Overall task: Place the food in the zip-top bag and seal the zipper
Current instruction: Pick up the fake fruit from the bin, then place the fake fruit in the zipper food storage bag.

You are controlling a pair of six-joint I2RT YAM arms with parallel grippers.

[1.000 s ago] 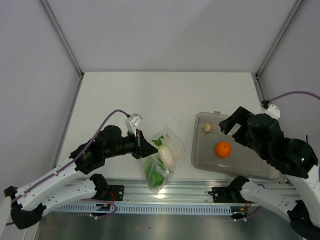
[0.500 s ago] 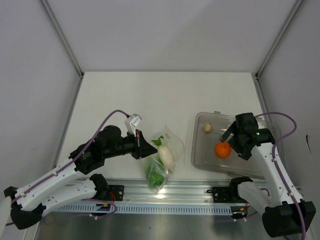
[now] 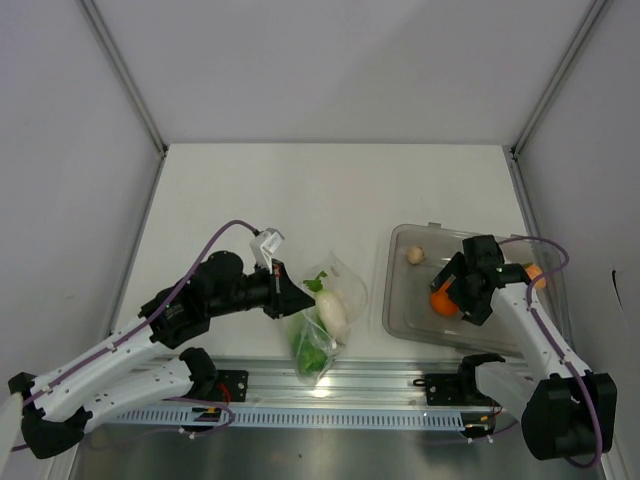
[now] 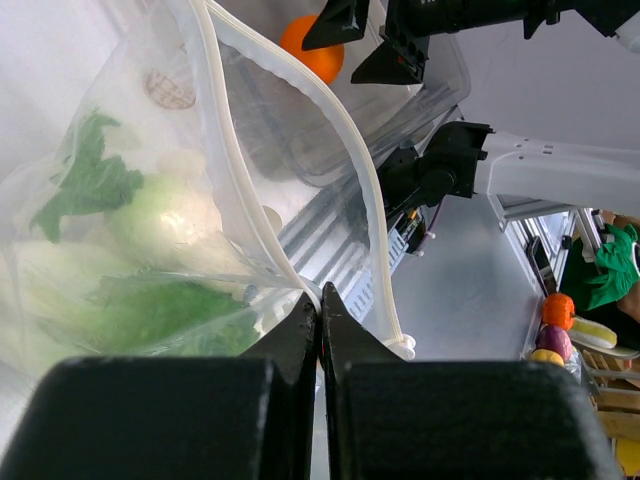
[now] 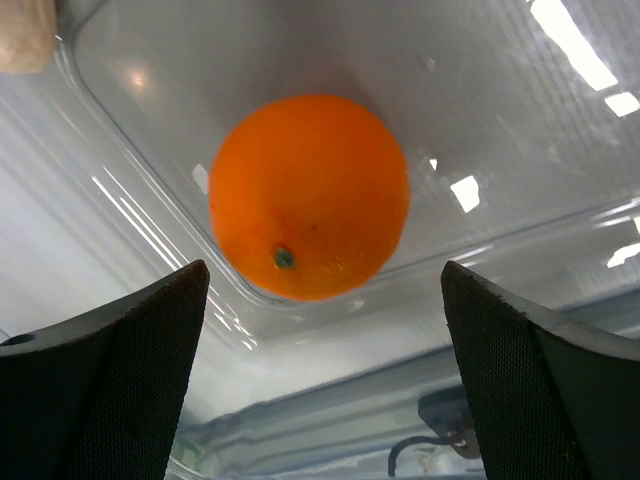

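The zip-top bag (image 3: 327, 312) lies at the table's near edge with a leafy green lettuce (image 3: 312, 352) and a white piece (image 3: 333, 312) inside. My left gripper (image 3: 298, 299) is shut on the bag's mouth edge. In the left wrist view the closed jaws (image 4: 320, 303) pinch the pale zipper strip (image 4: 352, 160), and the mouth gapes above them. The orange (image 5: 310, 195) sits in the clear tray (image 3: 408, 312). My right gripper (image 3: 453, 290) hangs open just above it, a finger on each side and touching nothing. The egg-like piece (image 3: 415, 255) lies in the tray's far left corner.
A small orange round piece (image 3: 535, 272) shows at the tray's right side behind the right arm. A metal rail (image 3: 330, 385) runs along the near table edge. White walls with slanted poles (image 3: 125, 75) close in the sides.
My right arm has stretched out and lowered its open gripper into the tray over the orange. The left gripper and the bag have stayed put.
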